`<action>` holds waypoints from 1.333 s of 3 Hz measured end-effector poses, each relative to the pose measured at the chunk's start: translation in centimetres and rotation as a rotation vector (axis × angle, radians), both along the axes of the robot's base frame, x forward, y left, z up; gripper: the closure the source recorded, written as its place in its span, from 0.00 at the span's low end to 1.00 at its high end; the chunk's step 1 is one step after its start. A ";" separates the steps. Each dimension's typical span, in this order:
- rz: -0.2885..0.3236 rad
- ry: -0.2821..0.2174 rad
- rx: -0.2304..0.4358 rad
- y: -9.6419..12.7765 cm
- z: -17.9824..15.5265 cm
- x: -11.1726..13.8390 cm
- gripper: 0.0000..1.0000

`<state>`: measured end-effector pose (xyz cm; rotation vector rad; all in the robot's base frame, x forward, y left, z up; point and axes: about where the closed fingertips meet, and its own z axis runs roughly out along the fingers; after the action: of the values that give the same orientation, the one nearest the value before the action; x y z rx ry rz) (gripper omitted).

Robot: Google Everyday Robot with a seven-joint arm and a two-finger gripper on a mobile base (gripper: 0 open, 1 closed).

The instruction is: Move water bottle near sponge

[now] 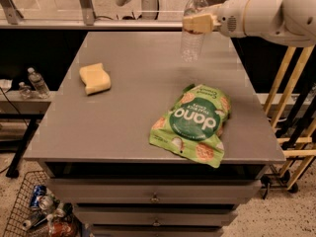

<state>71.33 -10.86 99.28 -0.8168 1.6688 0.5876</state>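
While the water bottle [190, 46] is hanging clamped in the gripper [194, 22] over the far right part of the grey worktop [133, 117], it's leaning a bit, white cap tipping to the right. Its base is looking like it's floating just off the surface, though I can't say for sure. The pale yellow fingers [201, 22] are squeezing it around the upper body, just under the neck, with the white arm [256, 14] reaching in from the right edge. The sponge [95, 78] is lying flat over on the left side of the worktop, well apart from the bottle. A green snack bag [193, 123] is lying nearer the front right. Off the worktop, a couple of small clear bottles [35, 82] are standing to the left, and a wire basket [19, 209] with cans is sitting on the floor at the front left.
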 end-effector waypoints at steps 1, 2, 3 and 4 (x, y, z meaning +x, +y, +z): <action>0.013 -0.010 0.009 0.5 0.6 -0.1 1.00; 0.079 0.014 -0.012 2.8 0.1 0.1 1.00; 0.233 0.024 -0.002 8.3 0.6 -0.3 1.00; 0.370 0.026 0.001 13.6 1.1 -0.9 1.00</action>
<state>70.41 2.74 100.42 -1.1324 1.5490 0.8564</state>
